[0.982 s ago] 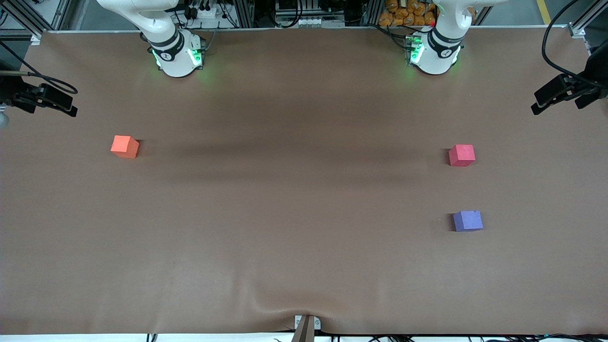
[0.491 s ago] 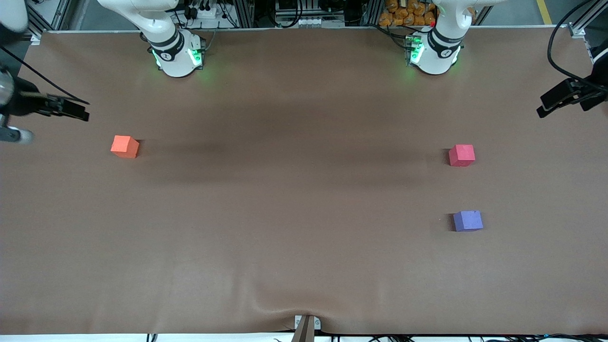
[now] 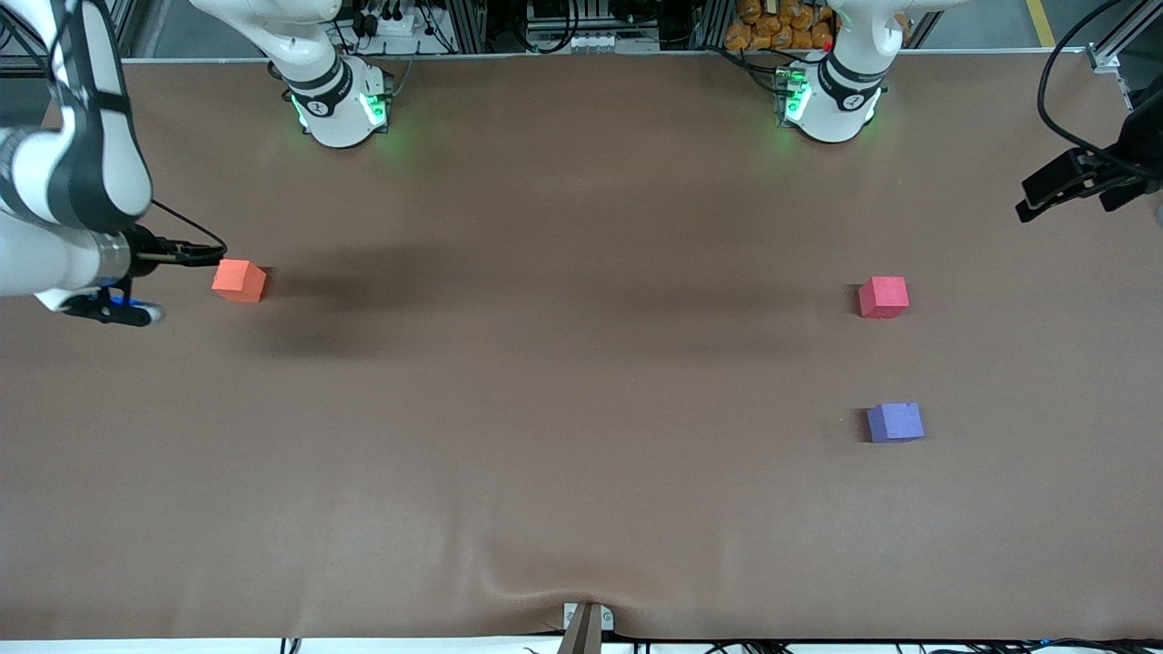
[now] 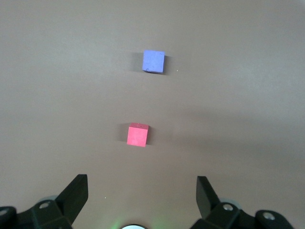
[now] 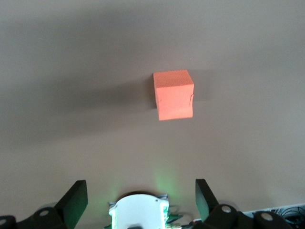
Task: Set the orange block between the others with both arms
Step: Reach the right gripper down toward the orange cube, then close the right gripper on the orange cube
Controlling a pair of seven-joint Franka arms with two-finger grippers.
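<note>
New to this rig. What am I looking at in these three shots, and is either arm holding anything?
Two white robot arms are bolted along one edge of a brown table. The wide shot looks down from across the table; the other two come from cameras on each arm's wrist. Three small cubes lie on the table: the orange block at the right arm's end, the red-pink cube and the purple-blue cube at the left arm's end. The right gripper hangs open above the orange block; the left gripper hangs open above the other two cubes. Nothing is held.
</note>
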